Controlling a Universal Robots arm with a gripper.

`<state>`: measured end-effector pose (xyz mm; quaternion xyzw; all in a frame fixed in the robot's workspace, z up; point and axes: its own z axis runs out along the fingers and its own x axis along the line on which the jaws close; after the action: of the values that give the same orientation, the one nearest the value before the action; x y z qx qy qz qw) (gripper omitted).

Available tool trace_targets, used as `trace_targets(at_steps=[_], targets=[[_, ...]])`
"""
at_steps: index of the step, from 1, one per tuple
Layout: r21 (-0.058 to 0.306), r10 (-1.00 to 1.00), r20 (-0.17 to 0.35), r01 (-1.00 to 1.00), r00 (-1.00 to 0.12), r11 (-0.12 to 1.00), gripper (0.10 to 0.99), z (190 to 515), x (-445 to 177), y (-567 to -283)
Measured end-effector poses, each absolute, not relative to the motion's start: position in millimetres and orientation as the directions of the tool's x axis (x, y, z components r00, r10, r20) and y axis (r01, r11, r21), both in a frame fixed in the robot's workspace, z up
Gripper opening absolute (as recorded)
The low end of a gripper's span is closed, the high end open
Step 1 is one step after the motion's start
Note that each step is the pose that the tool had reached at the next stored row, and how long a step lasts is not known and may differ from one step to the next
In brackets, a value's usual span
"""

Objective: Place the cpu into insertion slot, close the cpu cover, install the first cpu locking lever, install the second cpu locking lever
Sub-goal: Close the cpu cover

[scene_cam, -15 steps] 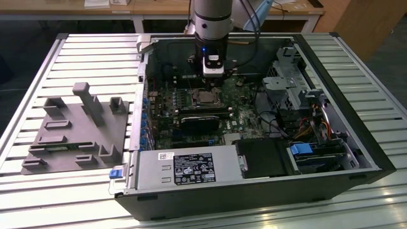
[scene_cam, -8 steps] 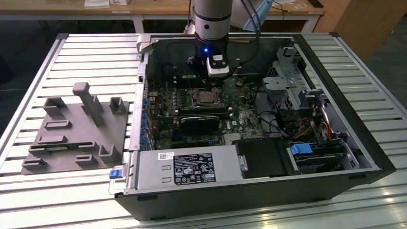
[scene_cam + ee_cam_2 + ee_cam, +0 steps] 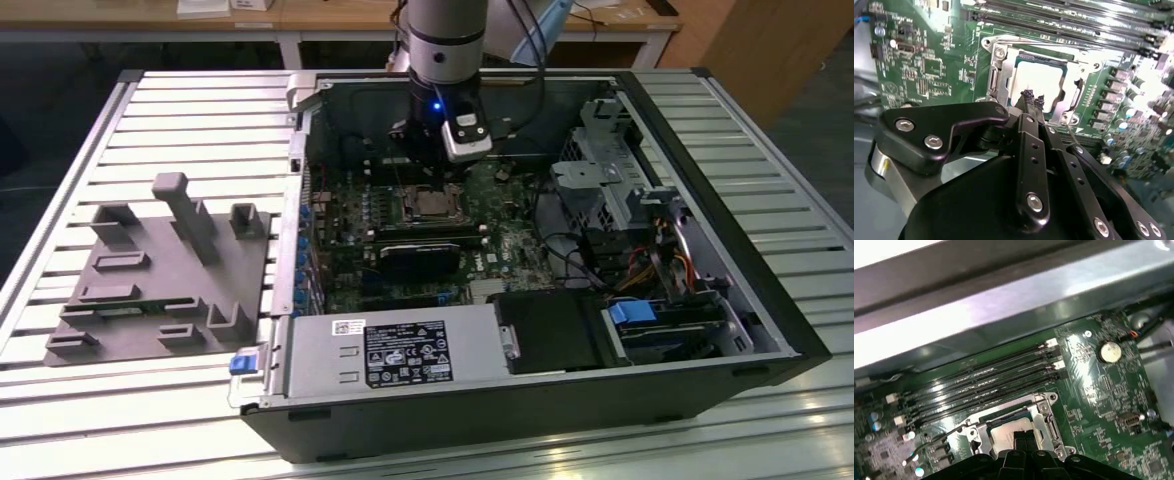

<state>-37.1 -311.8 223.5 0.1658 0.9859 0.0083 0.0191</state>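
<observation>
In the exterior view the arm drops from the upper middle of the frame into the open computer case (image 3: 534, 425). The gripper (image 3: 435, 178) hangs just above the insertion slot (image 3: 430, 205) near the frame's centre. A grey fixture tray (image 3: 160, 285) lies well apart on the slatted table (image 3: 80, 420), at the exterior view's left. In the second wrist view the 2 fingertips (image 3: 1027, 96) are pressed almost together with nothing between them, poised over one edge of the cpu cover (image 3: 999, 75). The cover seems to lie flat around the cpu (image 3: 1040, 79), whose silver top shows through the window, so the chip sits in the socket. A thin wire that I take for a locking lever (image 3: 1070, 134) stands out from a socket corner just beside the fingers; whether either lever is latched I cannot tell. In the first wrist view the closed fingers overlap the socket frame, with 4 long memory slots (image 3: 984, 385) just beyond it and a coin battery (image 3: 1109, 351) farther off. My worry is the narrow tips: they could slide off so thin a wire and scrape the board or nearby components. An off-centre push on the cover could tilt a chip that is not fully seated. A lever that misses its hook could spring back.
</observation>
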Motion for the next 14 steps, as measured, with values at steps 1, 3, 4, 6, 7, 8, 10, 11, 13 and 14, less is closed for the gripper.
trace_targets(at_steps=[1,3,4,6,7,8,10,11,13,14], targets=[[0.023,0.309,-0.035,0.309,-0.95,0.951,0.102,223.4,-37.1,-311.8],[0.023,0.278,-0.035,0.278,-0.96,0.96,0.102,223.4,-37.1,-311.8],[0.023,0.264,-0.035,0.264,-0.964,0.964,0.102,223.3,-37.1,-311.8],[0.023,0.242,-0.036,0.241,-0.97,0.97,0.102,223.2,-37.1,-311.8],[0.023,0.232,-0.037,0.231,-0.972,0.973,0.102,223.2,-37.1,-311.9],[0.024,0.222,-0.039,0.221,-0.974,0.975,0.102,223.1,-37.1,-311.9],[0.024,0.202,-0.043,0.202,-0.978,0.979,0.102,223.0,-37.2,-312.4],[0.025,0.194,-0.045,0.193,-0.98,0.981,0.102,222.9,-37.2,-312.7],[0.026,0.179,-0.049,0.178,-0.983,0.984,0.102,222.8,-37.2,-313.6],[0.026,0.172,-0.051,0.171,-0.984,0.985,0.102,222.7,-37.2,-314.1]])
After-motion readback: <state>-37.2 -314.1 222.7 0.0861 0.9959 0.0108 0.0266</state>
